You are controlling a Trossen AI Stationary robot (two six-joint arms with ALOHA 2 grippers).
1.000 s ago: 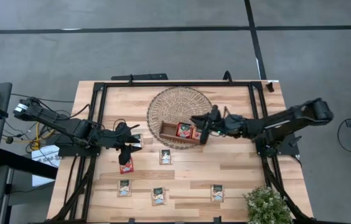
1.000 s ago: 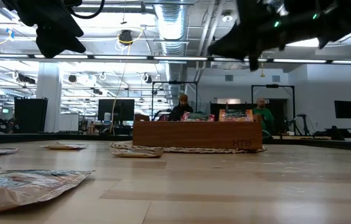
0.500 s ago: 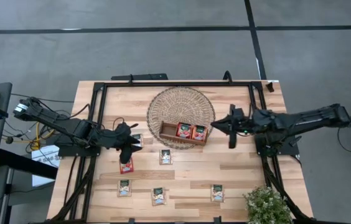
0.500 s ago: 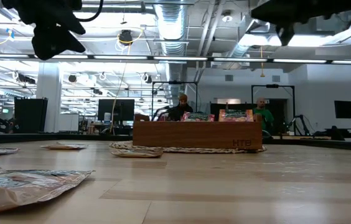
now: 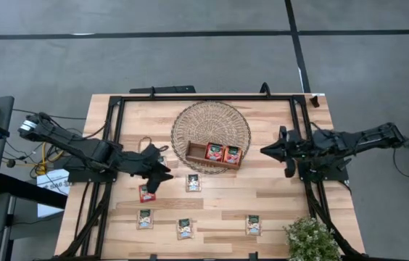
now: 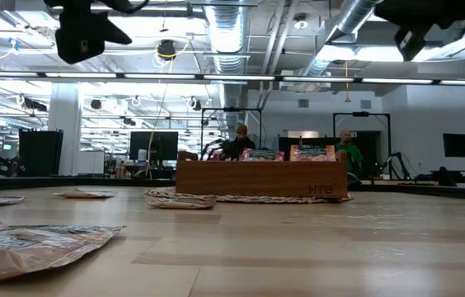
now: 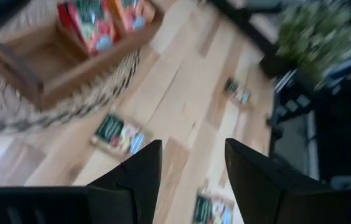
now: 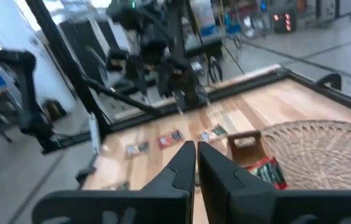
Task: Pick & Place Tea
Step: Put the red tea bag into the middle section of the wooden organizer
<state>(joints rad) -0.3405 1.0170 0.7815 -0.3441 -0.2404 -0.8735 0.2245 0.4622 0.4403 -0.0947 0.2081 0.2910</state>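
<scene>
Right gripper [image 5: 276, 151] is pulled back from the brown wooden three-compartment tray [image 5: 199, 159], fingers together, empty; left gripper [image 5: 162, 174], fingers apart, is moved beside the red tea sachet [image 5: 146, 193].

The counter [image 5: 262, 199] is pale blond wood in lengthwise planks, edged by a black frame [image 5: 212, 96]. A tan woven mat [image 5: 211, 122] shows a tight spiral weave, and on it sits a brown wooden tray [image 5: 197, 164] with red sachets [image 5: 222, 153] standing inside. One red sachet [image 5: 146, 193] lies flat on the planks; the others [image 5: 184, 228] are cream with green, each with a pale middle picture. Both arms are black. A leafy green plant [image 5: 311, 240] fills one corner, and the floor [image 5: 190, 65] is grey with dark lines.
</scene>
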